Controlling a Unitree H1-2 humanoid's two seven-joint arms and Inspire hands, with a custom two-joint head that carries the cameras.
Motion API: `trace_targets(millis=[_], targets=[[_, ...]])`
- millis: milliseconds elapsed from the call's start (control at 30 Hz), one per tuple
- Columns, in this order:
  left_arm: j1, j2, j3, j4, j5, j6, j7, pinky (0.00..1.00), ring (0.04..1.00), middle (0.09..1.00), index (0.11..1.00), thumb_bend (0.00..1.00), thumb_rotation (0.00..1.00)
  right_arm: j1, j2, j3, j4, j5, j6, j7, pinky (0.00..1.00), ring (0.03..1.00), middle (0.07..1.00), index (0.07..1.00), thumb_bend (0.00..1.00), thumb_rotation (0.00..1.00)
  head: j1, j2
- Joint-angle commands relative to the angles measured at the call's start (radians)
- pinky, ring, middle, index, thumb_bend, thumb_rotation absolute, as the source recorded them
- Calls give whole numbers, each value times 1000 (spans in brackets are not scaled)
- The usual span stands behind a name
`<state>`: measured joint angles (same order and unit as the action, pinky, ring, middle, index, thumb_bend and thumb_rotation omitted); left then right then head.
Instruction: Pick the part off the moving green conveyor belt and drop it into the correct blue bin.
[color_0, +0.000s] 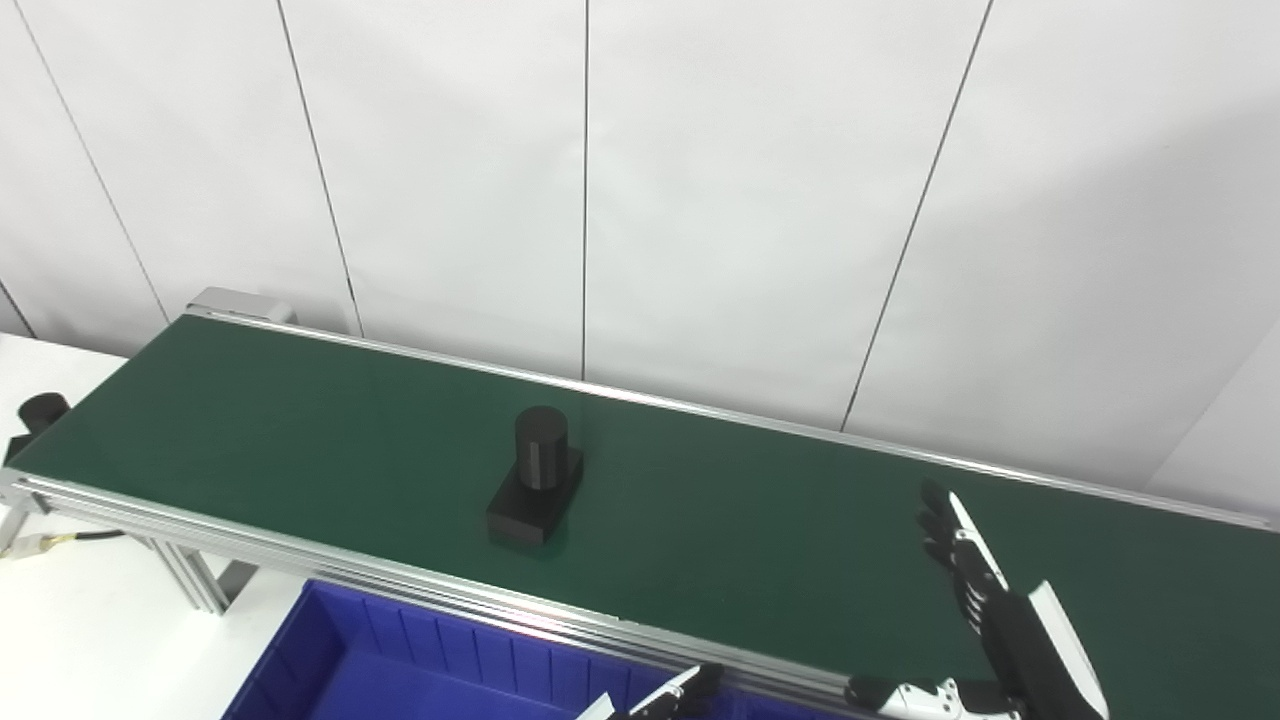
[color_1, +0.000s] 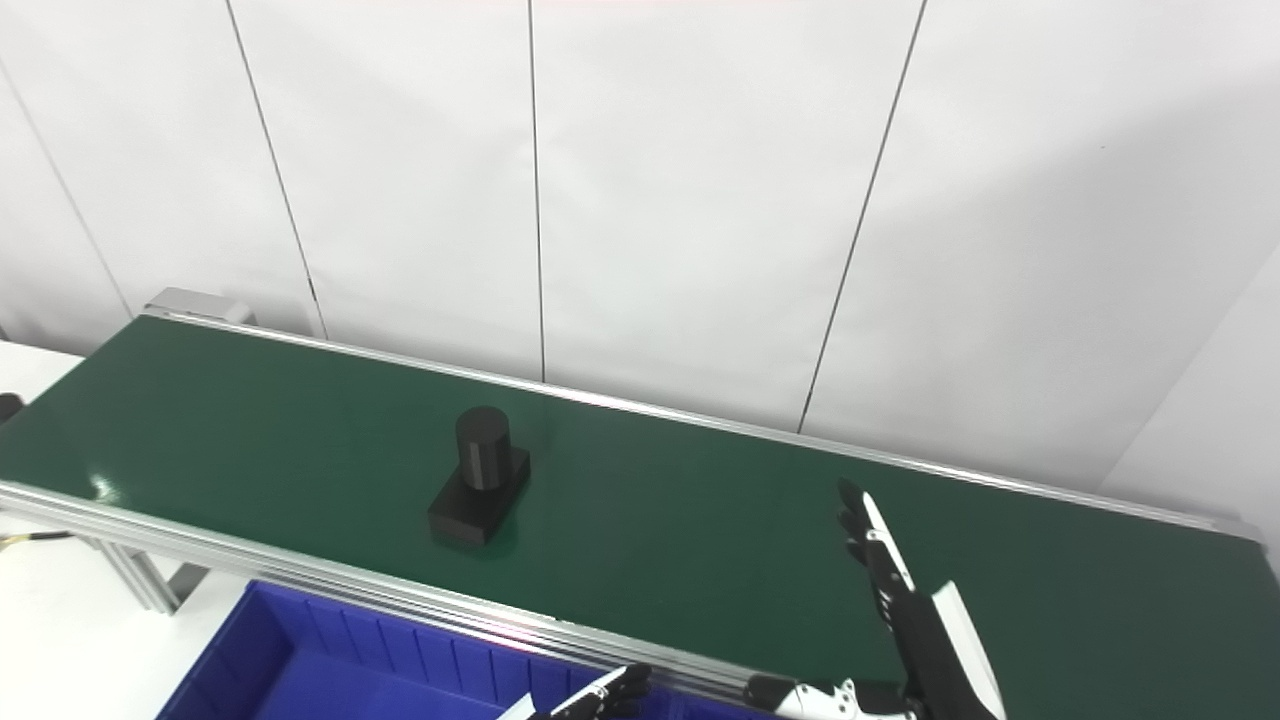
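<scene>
Black plastic part, a cylinder on a square base (color_0: 536, 479), is seen upright mid green conveyor belt (color_0: 300, 430). Right robot hand (color_0: 985, 600) is held open, fingers spread, well right of it; left robot hand (color_0: 665, 700) state cannot be told.

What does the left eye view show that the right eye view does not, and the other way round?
Only the left eye view shows clearly a small black object beyond the left end of the belt; in the right eye view it is cut off at the edge. Only the right eye view shows the belt's far right corner. Both show the black part standing on the green belt, the blue bin below, the open right hand over the belt, and the left hand's fingertips at the bottom edge.
</scene>
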<state>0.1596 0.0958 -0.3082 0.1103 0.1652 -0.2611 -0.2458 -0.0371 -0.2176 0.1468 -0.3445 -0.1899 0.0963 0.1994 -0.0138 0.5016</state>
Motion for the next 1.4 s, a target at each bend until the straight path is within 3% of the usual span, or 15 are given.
trace_targets(millis=[0,300,567,767,1100,1233,1367], targets=[[-15,0,1,-31,-4,-24,6,843,931,963,968,982,256,-56,8,8,-5,-30,39,4,956,985,1000,1000,889,364,-11,11],[-8,5,-2,-39,-7,-26,0,853,937,965,973,964,278,-173,99,26,103,-90,116,-41,926,966,974,1000,884,365,-26,9],[-4,8,-2,-50,-15,-15,-6,859,946,971,977,969,258,-269,132,52,217,-167,124,-55,862,952,966,1000,911,422,-51,17],[2,13,-4,-64,3,-11,1,850,945,972,981,975,283,-338,151,77,289,-228,184,-64,800,924,961,1000,951,440,-72,23],[49,13,0,-96,5,-33,17,900,961,992,977,967,275,-435,188,126,479,-264,168,-96,719,865,946,1000,954,439,-80,37],[79,12,-3,-124,14,-18,22,943,993,1000,987,964,289,-456,206,156,521,-286,178,-101,658,821,941,1000,948,422,-83,36],[107,9,-5,-157,28,5,21,935,994,1000,989,963,293,-471,223,172,562,-299,178,-114,662,824,942,1000,957,428,-86,38]])
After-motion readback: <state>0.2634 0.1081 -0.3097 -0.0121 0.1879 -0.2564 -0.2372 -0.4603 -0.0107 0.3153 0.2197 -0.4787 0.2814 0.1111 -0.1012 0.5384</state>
